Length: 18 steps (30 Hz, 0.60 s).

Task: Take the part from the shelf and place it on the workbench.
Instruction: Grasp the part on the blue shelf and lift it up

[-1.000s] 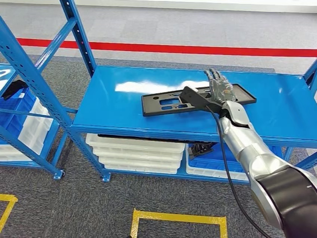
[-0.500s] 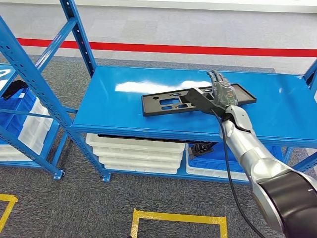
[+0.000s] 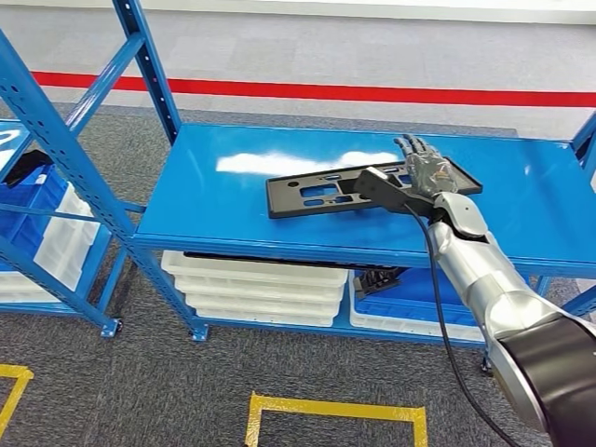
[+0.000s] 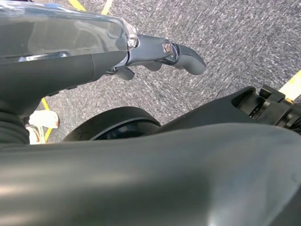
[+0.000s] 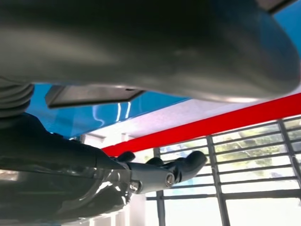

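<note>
On the blue shelf [image 3: 210,191], right hand [image 3: 426,173] hovers over black flat part's [image 3: 317,194] right end, fingers extended, gripping nothing; off-centre grasp risks tipping it.

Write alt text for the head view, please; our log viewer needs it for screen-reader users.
The robot's right hand, fingers extended, is over the right end of a flat black part with cutouts, which lies on the top of a blue shelf. White bins sit stacked on the level below, and a red line crosses the floor behind.
</note>
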{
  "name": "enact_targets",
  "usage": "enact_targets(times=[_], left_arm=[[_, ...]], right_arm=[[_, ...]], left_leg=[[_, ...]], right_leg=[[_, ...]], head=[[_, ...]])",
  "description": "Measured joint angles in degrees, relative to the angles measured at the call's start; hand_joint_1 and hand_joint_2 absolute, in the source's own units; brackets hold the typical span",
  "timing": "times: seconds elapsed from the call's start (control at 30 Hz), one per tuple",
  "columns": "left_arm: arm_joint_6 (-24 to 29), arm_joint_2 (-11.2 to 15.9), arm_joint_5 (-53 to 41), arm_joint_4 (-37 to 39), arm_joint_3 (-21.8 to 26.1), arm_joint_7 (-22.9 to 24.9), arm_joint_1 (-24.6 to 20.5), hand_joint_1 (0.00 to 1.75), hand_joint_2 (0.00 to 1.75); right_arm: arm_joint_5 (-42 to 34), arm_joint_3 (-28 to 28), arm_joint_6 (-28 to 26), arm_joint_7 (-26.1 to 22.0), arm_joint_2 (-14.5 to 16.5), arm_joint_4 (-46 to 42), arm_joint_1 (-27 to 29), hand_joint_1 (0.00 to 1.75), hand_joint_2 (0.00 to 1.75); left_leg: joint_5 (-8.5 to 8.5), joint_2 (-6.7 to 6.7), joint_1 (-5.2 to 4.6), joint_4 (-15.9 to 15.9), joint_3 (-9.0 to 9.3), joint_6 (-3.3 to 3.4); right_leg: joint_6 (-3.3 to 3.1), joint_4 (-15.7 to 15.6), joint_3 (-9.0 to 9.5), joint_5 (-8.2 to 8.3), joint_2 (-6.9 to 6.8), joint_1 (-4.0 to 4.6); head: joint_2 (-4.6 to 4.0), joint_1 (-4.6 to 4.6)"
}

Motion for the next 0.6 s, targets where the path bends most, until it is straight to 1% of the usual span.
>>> enact_targets(times=[0.27,0.4,0.6], left_arm=[[-0.21,0.0,0.25,0.0,-0.01,-0.48,0.01,0.0,1.75],[-0.34,0.0,0.25,0.0,-0.03,-0.72,0.0,0.0,1.75],[-0.4,0.0,0.25,0.0,-0.09,-0.8,-0.01,0.0,1.75]], right_arm=[[0.13,1.33,2.4,0.51,-0.87,0.01,-1.21,0.0,0.0],[-1.41,1.58,3.62,-1.35,-1.19,-0.19,-1.58,0.0,0.0],[-2.14,1.8,3.95,-1.49,-1.5,-0.72,-1.56,0.0,0.0]], left_leg=[[0.0,0.0,0.0,0.0,0.0,0.0],[0.0,0.0,0.0,0.0,0.01,0.0],[0.0,0.0,0.0,0.0,0.0,0.0]], right_leg=[[0.0,0.0,0.0,0.0,0.01,0.0],[0.0,0.0,0.0,0.0,0.01,0.0],[0.0,0.0,0.0,0.0,0.01,0.0]], head=[[0.0,0.0],[0.0,0.0],[0.0,0.0]])
